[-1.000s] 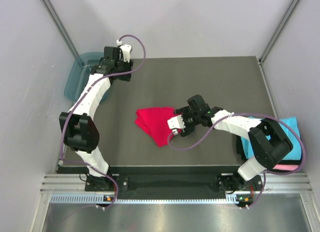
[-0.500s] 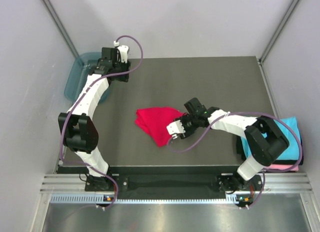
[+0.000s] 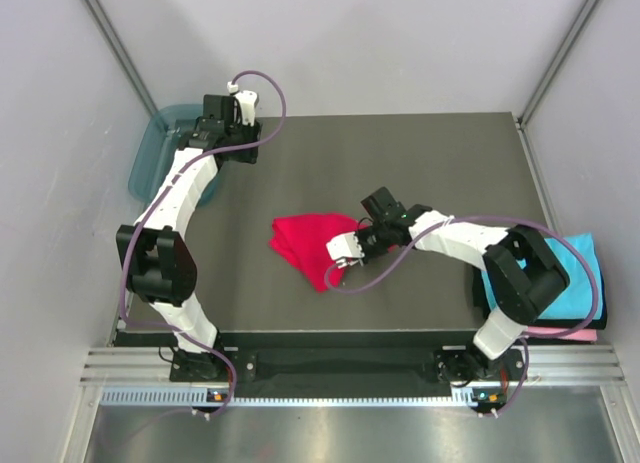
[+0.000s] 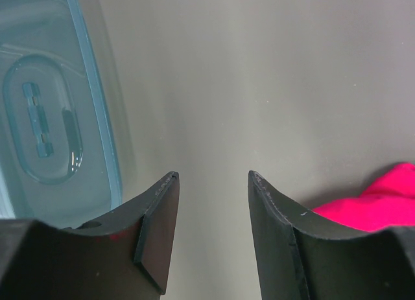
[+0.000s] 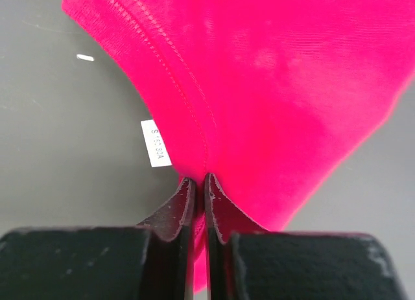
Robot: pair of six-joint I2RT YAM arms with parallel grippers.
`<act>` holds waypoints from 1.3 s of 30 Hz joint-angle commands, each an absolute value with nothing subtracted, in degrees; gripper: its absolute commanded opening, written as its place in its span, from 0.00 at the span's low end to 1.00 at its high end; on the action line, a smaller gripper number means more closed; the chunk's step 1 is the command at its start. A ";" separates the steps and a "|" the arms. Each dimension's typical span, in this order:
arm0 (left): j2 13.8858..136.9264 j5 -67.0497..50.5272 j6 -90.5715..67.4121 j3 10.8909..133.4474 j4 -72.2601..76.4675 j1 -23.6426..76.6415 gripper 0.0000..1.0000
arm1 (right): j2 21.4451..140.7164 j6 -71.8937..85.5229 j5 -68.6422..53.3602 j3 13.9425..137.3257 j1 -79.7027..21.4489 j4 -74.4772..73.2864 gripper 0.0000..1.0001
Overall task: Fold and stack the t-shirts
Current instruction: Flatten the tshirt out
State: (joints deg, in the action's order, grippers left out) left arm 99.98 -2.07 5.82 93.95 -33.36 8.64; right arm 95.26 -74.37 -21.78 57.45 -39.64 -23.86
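Observation:
A crimson red t-shirt (image 3: 308, 245) lies folded in the middle of the dark table. My right gripper (image 3: 338, 253) sits low at the shirt's right edge. In the right wrist view this gripper (image 5: 200, 178) is shut on the hem of the red t-shirt (image 5: 272, 86), just beside its small white tag (image 5: 155, 142). My left gripper (image 3: 226, 133) hovers at the table's far left corner, and in its wrist view it (image 4: 213, 175) stands open with only bare table between its fingers. A cyan t-shirt (image 3: 575, 273) lies on a pink one (image 3: 570, 333) off the table's right side.
A teal translucent tub (image 3: 160, 153) stands off the table's far left edge, and the left wrist view shows it (image 4: 52, 118) close beside the left fingers. Grey walls close in on both sides. The right arm's purple cable (image 3: 380, 283) loops over the table near the shirt.
My right gripper stayed at the red t-shirt's edge and went from open to shut on the hem. The left arm barely shifted.

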 commanded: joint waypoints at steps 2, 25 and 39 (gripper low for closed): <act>98.17 -2.37 5.36 95.01 -30.94 8.44 0.52 | 87.20 -74.61 -22.94 64.33 -40.87 -26.36 0.00; 99.58 3.25 8.00 100.63 -29.53 7.91 0.52 | 93.26 -55.74 -20.40 104.08 -32.78 -17.88 0.00; 101.51 3.60 8.61 101.07 -29.79 7.91 0.53 | 105.22 -56.35 -27.59 107.68 -31.20 -59.78 0.00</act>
